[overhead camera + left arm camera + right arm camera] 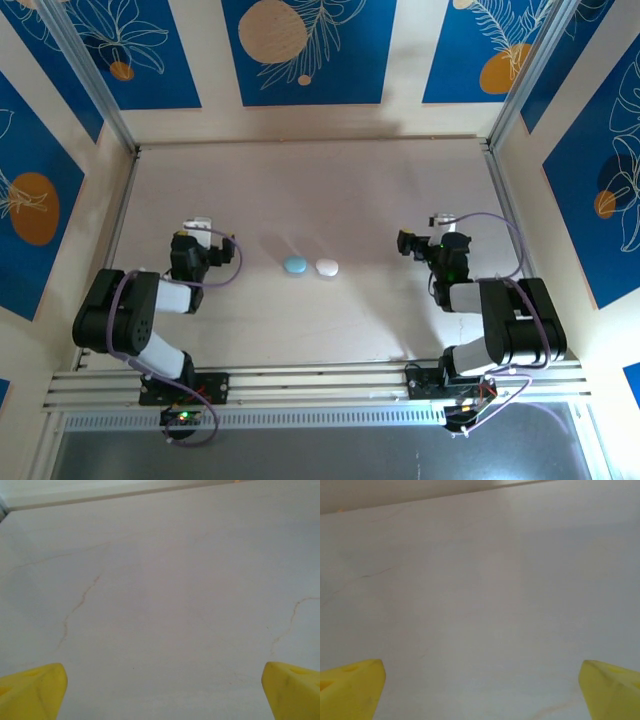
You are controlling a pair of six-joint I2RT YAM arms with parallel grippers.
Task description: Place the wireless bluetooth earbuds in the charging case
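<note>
Between your two arms, midway across the pale marble-look table (380, 190), a glossy pale blue oval charging case (294, 265) lies just beside a white oval charging case (327, 266), while your left gripper (160, 695) and right gripper (480, 692) each hang over bare tabletop, yellow fingers (35, 690) spread wide apart.

Mid-table (350, 190), the left case (294, 265) lies just beside the right case (327, 266). The left claw (162, 685) stands well to their left and the right claw (482, 685) well to their right (arm bases at the near edge).
</note>
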